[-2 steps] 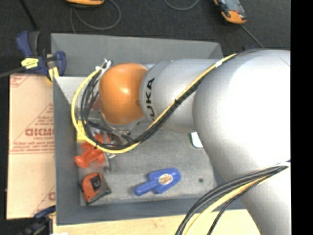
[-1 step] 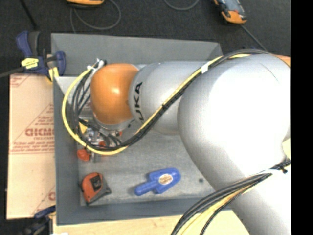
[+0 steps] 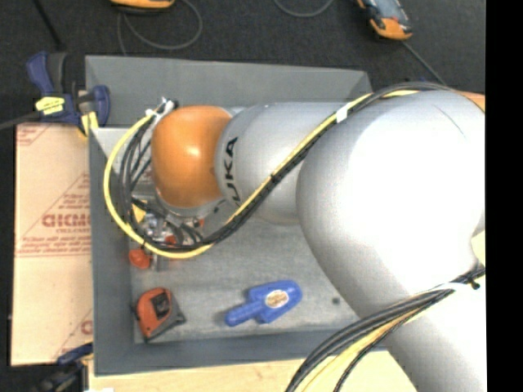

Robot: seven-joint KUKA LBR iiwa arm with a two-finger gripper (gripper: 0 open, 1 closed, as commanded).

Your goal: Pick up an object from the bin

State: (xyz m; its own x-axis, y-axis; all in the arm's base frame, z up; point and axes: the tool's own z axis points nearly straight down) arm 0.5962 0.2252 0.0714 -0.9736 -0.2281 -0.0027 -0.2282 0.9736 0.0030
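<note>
Small orange piece (image 3: 139, 258) lies on grey bin (image 3: 204, 284) floor beside the end effector (image 3: 167, 232), whose grip I cannot tell.

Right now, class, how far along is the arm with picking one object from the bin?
Done: the arm reaches into the bin, its gripper low at the view's left side. In hand: it sits beside a small orange-red piece; nothing seen held. Left: grasp and lift. The orange tape measure and blue tool lie untouched along the near wall.
</note>
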